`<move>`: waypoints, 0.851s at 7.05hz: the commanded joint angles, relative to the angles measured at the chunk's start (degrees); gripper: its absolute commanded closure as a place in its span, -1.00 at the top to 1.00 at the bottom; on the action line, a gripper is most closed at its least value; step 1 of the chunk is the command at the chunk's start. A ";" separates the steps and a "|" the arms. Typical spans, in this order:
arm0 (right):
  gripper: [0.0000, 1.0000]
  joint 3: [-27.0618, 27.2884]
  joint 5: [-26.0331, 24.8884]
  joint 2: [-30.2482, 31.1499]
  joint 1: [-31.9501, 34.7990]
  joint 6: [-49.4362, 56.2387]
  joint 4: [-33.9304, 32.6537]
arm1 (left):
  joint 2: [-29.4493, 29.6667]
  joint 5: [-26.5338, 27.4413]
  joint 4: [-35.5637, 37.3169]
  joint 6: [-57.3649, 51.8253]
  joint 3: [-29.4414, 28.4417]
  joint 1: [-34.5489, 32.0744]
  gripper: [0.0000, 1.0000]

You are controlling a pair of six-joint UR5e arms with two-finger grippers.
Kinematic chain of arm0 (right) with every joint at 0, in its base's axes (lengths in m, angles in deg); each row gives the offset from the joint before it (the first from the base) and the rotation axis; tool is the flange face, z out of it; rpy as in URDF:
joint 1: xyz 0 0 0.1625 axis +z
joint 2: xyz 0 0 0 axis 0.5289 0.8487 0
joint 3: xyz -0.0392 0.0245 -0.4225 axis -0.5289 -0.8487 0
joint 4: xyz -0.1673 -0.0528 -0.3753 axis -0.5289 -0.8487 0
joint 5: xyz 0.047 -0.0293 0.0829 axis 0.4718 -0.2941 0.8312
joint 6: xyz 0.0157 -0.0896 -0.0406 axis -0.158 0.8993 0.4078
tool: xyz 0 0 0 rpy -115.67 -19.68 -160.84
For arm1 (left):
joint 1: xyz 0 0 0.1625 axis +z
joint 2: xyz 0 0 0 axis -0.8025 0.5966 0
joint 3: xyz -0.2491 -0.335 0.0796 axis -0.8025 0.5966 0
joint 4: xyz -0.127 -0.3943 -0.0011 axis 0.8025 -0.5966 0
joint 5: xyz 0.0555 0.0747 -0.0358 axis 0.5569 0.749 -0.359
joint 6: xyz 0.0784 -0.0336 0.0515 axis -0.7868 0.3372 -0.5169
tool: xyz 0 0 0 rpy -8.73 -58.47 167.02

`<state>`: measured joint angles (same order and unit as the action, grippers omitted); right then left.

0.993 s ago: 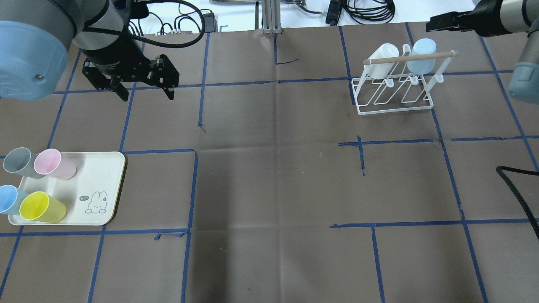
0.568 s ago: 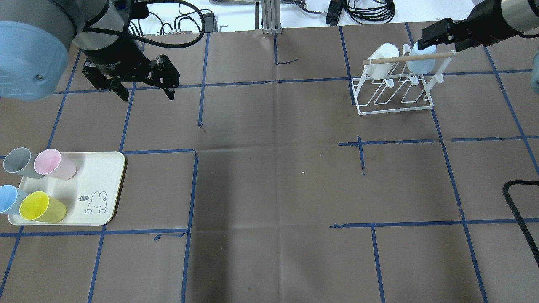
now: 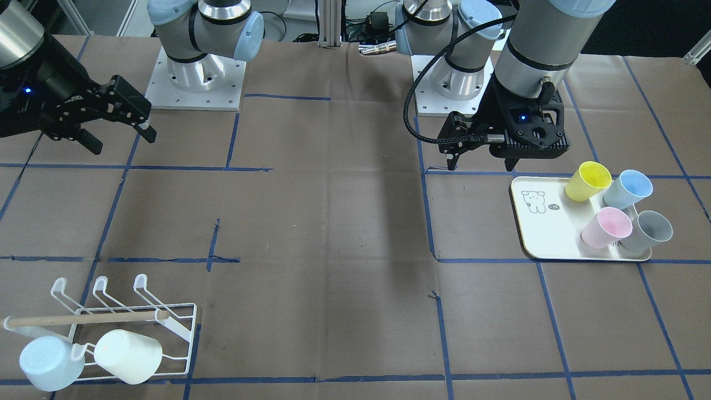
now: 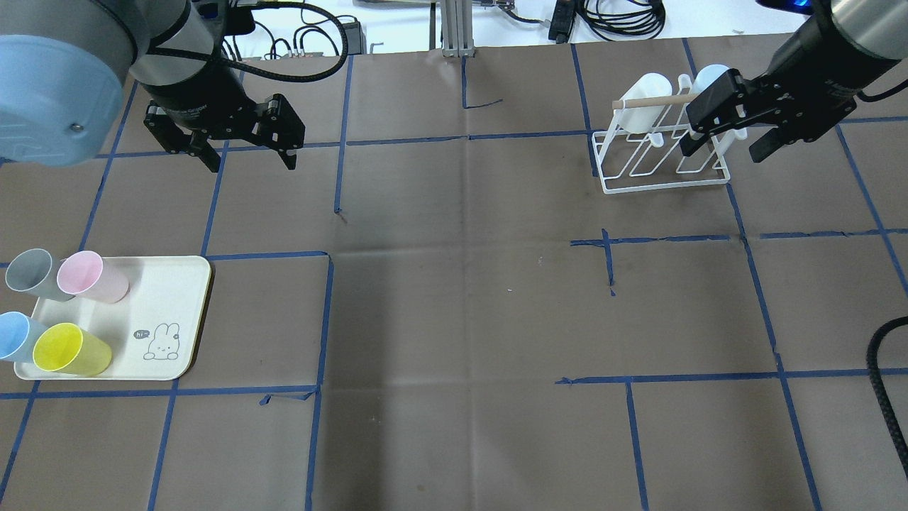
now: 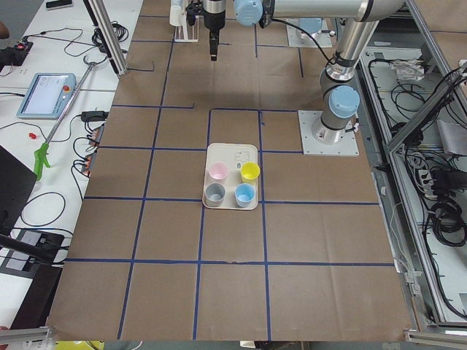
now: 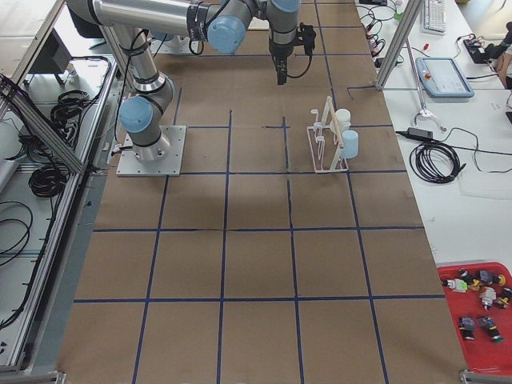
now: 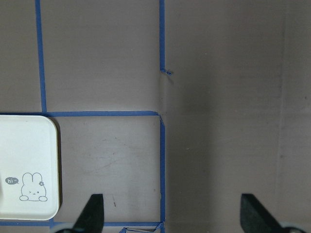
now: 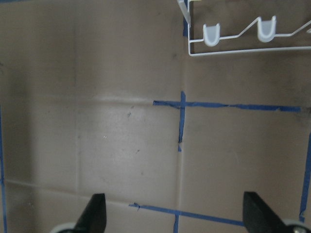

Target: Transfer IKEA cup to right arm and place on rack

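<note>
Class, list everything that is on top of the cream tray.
On the tray stand a yellow cup, a blue cup, a pink cup and a grey cup, openings upward, beside a printed rabbit drawing. The tray surface beneath them is covered.

Surface (image 4: 461, 298): wide, flat, fully covered with brown paper, faint fold creases visible in it. Blue tape lines (image 4: 326, 319) make grid of large squares, with some short loose ends.

Directly on surface:
- cream tray (image 4: 170, 298), rounded corners, rabbit drawing; on robot's left side, near edge, across tape lines.
- white wire rack (image 4: 667, 181), on robot's right side, far part, well apart from tray.
- two pale mounting plates at robot's edge: right arm's plate (image 3: 233, 99), left arm's plate (image 3: 430, 106).
</note>
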<state>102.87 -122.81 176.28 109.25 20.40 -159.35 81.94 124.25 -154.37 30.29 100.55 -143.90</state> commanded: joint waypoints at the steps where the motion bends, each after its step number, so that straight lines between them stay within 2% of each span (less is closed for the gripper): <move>1: 1.00 -0.29 -8.09 0.63 8.42 -3.50 1.41 | -0.09 0.00 0.06 0.00 0.05 0.00 0.99; 2: 0.99 -0.20 -8.66 0.55 11.69 -11.81 0.89 | 0.00 -0.09 -0.03 0.00 0.05 0.00 0.99; 3: 0.99 0.24 -8.49 0.46 13.46 -13.45 0.36 | -0.09 -0.09 -0.03 0.00 0.05 0.00 0.99; 5: 0.99 2.16 -8.58 0.55 13.74 -13.56 -5.86 | -0.09 -0.09 -0.03 0.00 0.05 0.00 0.99; 6: 0.99 2.70 -10.75 0.55 14.87 -13.56 -5.88 | -0.18 -0.09 -0.03 0.00 0.05 0.00 0.99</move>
<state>104.62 -131.89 176.79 123.07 7.06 -164.09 81.81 124.16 -154.40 30.29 100.61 -143.90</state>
